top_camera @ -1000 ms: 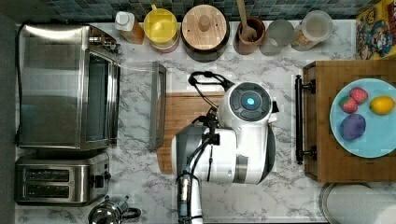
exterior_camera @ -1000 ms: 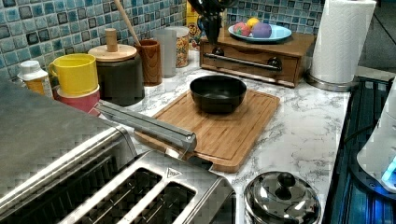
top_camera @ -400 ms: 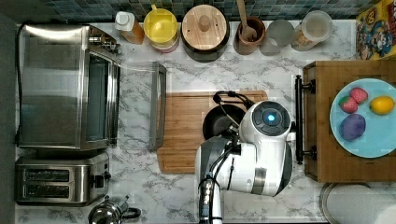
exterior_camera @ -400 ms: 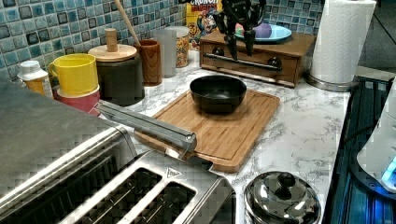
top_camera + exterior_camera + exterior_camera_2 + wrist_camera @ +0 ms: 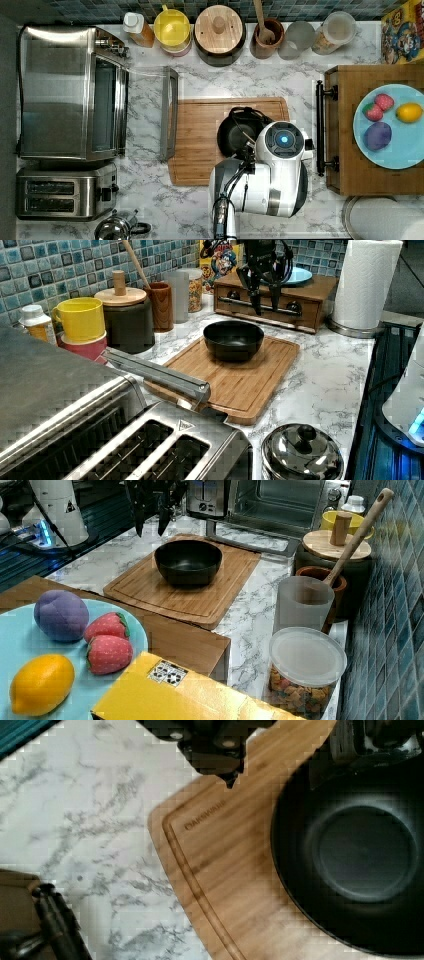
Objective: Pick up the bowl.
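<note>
A white marble surface (image 5: pixel 240 80) runs below a blue-tiled wall, with a wooden cutting board (image 5: pixel 200 140) lying in its middle. At the top view's left stand a toaster oven (image 5: pixel 70 92) with its door (image 5: pixel 169 112) folded down beside the board, and a toaster (image 5: pixel 62 192) below it. Along the wall sit a yellow mug (image 5: pixel 80 320), a dark pot with a wooden lid (image 5: pixel 127 315), a brown holder with a wooden spoon (image 5: pixel 161 302), a frosted cup (image 5: pixel 304 602) and a lidded jar (image 5: pixel 306 672). At the top view's right a wooden box (image 5: pixel 345 160) carries a light blue plate (image 5: pixel 405 145) of fruit.

The bowl (image 5: pixel 233 339) rests upright on the board, toward the box-side half. It is round, black and slightly glossy, plain and empty inside, with a flat circular bottom visible in the wrist view (image 5: pixel 367 850).

The pincer (image 5: pixel 264 292) hangs above the board's edge nearest the box, beside the bowl and clear of it. Its two dark fingers (image 5: pixel 139 522) point down, spread apart with nothing between them.
</note>
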